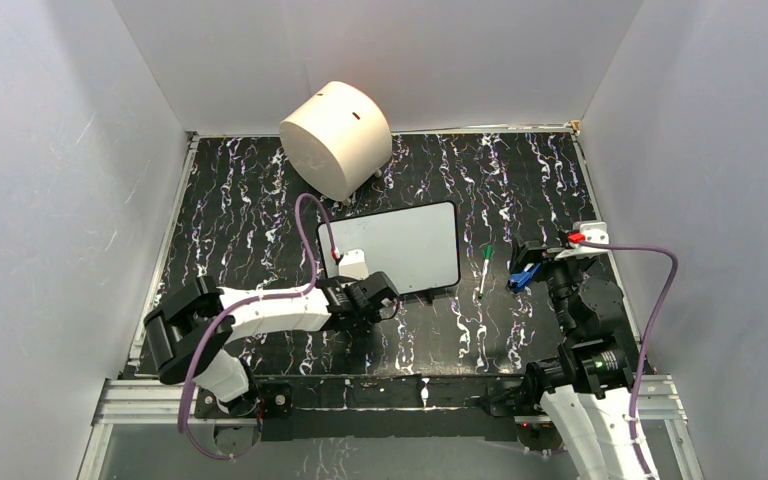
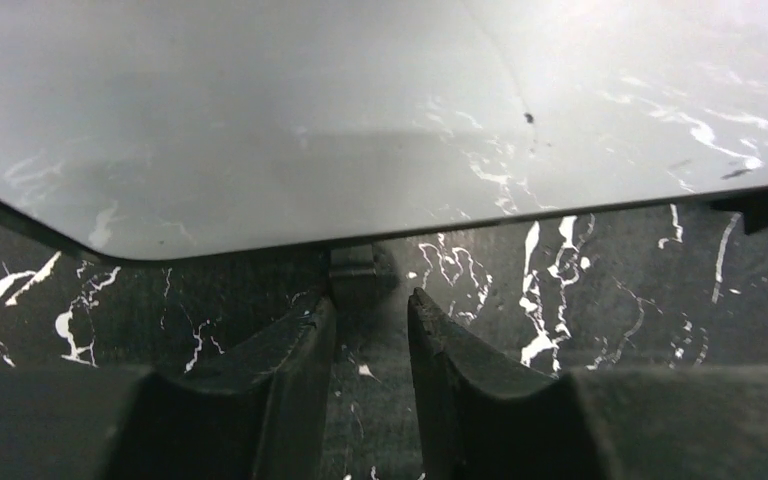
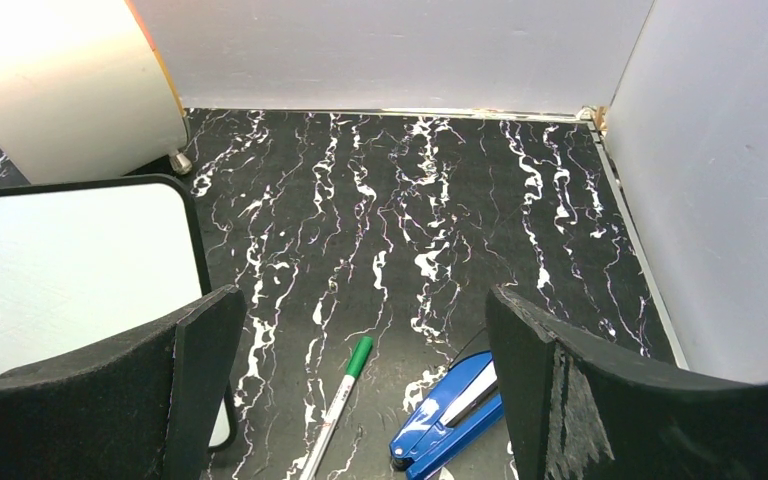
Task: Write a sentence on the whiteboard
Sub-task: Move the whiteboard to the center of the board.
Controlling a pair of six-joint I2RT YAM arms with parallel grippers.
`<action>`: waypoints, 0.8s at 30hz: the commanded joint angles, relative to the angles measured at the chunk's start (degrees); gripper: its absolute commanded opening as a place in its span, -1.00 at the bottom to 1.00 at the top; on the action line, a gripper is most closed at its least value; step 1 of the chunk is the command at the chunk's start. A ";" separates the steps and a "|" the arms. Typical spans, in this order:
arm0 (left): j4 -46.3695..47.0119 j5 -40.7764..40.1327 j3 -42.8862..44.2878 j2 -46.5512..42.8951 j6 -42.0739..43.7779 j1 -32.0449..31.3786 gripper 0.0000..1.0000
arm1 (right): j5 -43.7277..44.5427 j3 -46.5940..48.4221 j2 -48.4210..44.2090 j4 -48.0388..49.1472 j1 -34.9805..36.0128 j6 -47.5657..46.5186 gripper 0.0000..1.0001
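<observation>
— So, the left gripper?
— Its fingers stand a narrow gap apart with nothing between them, at the near edge of the whiteboard. I can't tell whether they touch it.
— And the right gripper?
— Spread wide above a green-capped marker and a blue tool, just right of the board on the black marbled table.

Plain pale grey walls enclose a black tabletop veined with white marbling; a metal rail runs along its near edge.
</observation>
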 commanded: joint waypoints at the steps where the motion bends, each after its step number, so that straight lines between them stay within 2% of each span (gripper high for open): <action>1: -2.51 1.01 1.77 -4.49 0.25 -0.41 -0.34 | -0.83 0.98 1.56 1.96 0.37 1.09 0.97; 5: -3.91 2.00 2.35 -7.09 1.74 -0.41 -0.18 | -1.20 1.66 3.52 1.10 0.33 2.01 0.97; 12: -10.46 -0.75 7.76 -12.20 9.92 -0.32 0.50 | 0.33 6.32 12.17 -4.50 0.34 8.66 0.97; 14: -12.96 -2.85 10.01 -13.08 12.30 -0.32 0.61 | 0.61 7.65 15.35 -6.30 0.38 10.20 0.97; 17: -14.74 -4.24 12.49 -14.23 16.84 0.08 0.71 | 0.20 9.46 19.64 -8.37 0.36 11.40 0.97; 24: -14.03 -3.96 17.01 -18.32 28.65 5.01 0.77 | 1.58 14.36 31.29 -16.86 0.35 15.22 0.97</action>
